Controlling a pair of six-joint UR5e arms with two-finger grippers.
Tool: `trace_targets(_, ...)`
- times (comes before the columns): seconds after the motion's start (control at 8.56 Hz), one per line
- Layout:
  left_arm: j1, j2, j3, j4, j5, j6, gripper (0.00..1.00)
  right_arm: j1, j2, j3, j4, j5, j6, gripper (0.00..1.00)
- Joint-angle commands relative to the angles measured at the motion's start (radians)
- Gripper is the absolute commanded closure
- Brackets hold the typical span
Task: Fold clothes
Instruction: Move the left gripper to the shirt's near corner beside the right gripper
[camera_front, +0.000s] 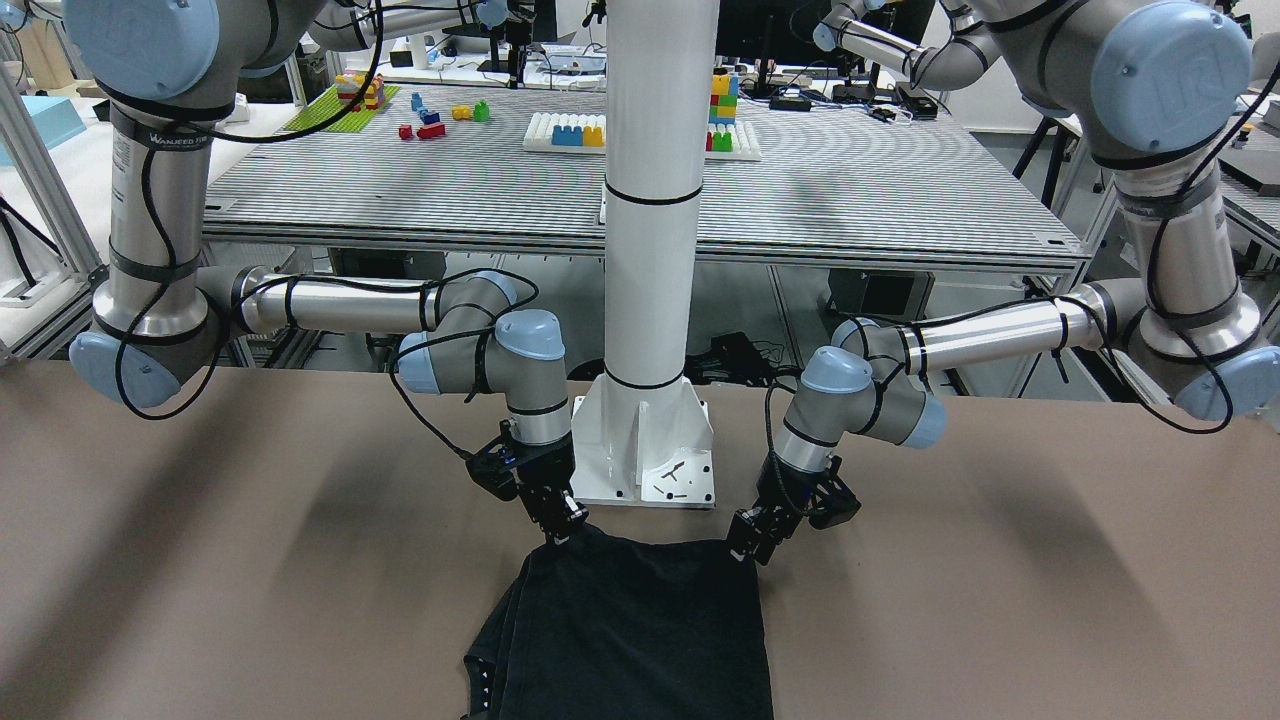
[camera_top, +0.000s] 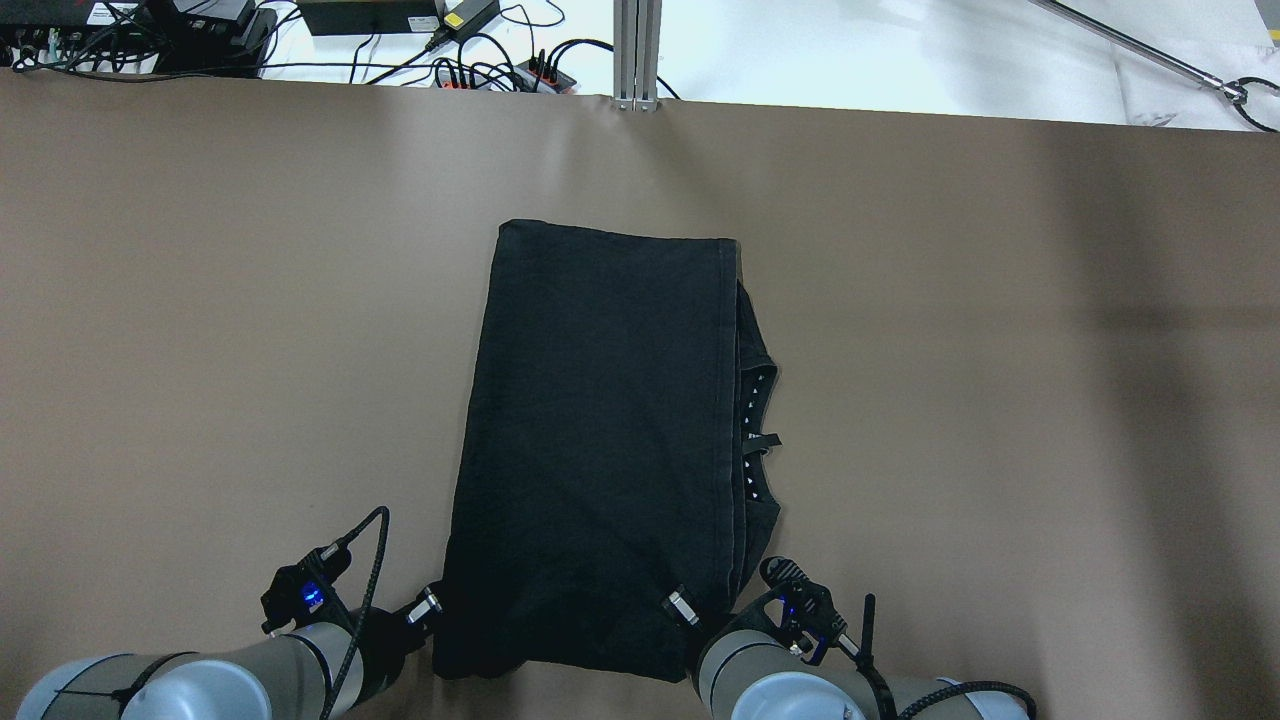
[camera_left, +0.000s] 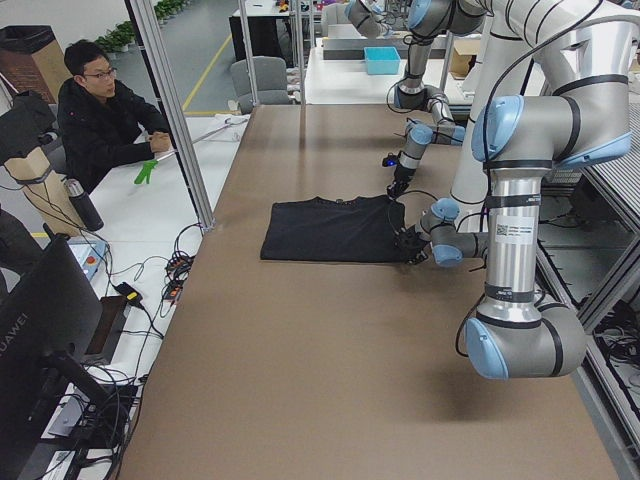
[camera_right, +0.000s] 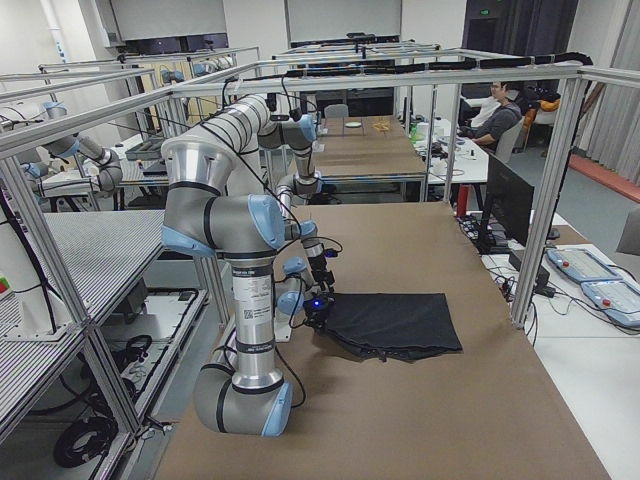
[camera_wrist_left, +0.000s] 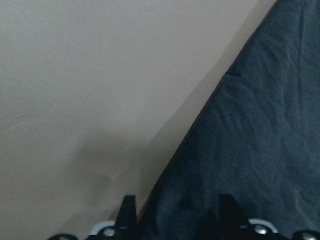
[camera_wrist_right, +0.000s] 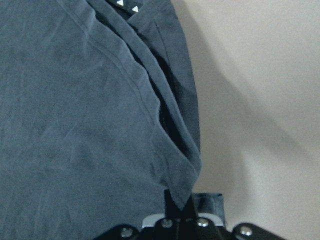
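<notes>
The clothes (camera_top: 600, 430) are one black garment folded lengthwise, lying flat on the brown table (camera_top: 200, 300) with small white dots (camera_top: 750, 400) along the right edge. My left gripper (camera_top: 428, 606) is at its near left corner. In the left wrist view the left gripper (camera_wrist_left: 176, 212) is open, its fingers apart astride the edge of the clothes (camera_wrist_left: 260, 125). My right gripper (camera_top: 680, 606) is at the near right corner. The right wrist view shows the right gripper (camera_wrist_right: 179, 202) shut on the pointed corner of the clothes (camera_wrist_right: 75, 100). In the front view the clothes (camera_front: 640, 630) lie between the left gripper (camera_front: 748, 548) and the right gripper (camera_front: 562, 528).
The white robot column (camera_front: 650, 300) stands just behind the garment's near edge. Cables (camera_top: 480, 60) lie beyond the table's far edge. A person (camera_left: 100, 110) sits at a side desk. Bare table surface spreads to both sides of the garment.
</notes>
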Motion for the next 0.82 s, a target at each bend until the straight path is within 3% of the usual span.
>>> trace_targets(0.0, 0.022, -0.01, 0.014, 0.002, 0.007, -0.009, 0.69, 0.002, 0.0, 0.0, 0.0, 0.0, 0.0, 1.0)
trace_targets(0.12, 0.02, -0.007, 0.016, 0.002, 0.005, -0.019, 0.94, 0.002, 0.002, 0.0, 0.0, 0.0, 0.0, 1.0)
trace_targets(0.23, 0.02, -0.007, 0.014, 0.004, 0.002, -0.019, 1.0, 0.002, 0.002, 0.0, 0.0, 0.0, 0.0, 1.0)
trace_targets(0.47, 0.02, -0.004, -0.024, 0.007, -0.004, -0.02, 1.0, 0.002, -0.001, 0.032, 0.0, -0.002, 0.003, 1.0)
trace_targets(0.7, 0.005, 0.036, -0.184, 0.062, -0.063, -0.019, 1.0, 0.008, -0.041, 0.156, -0.005, 0.0, 0.009, 1.0)
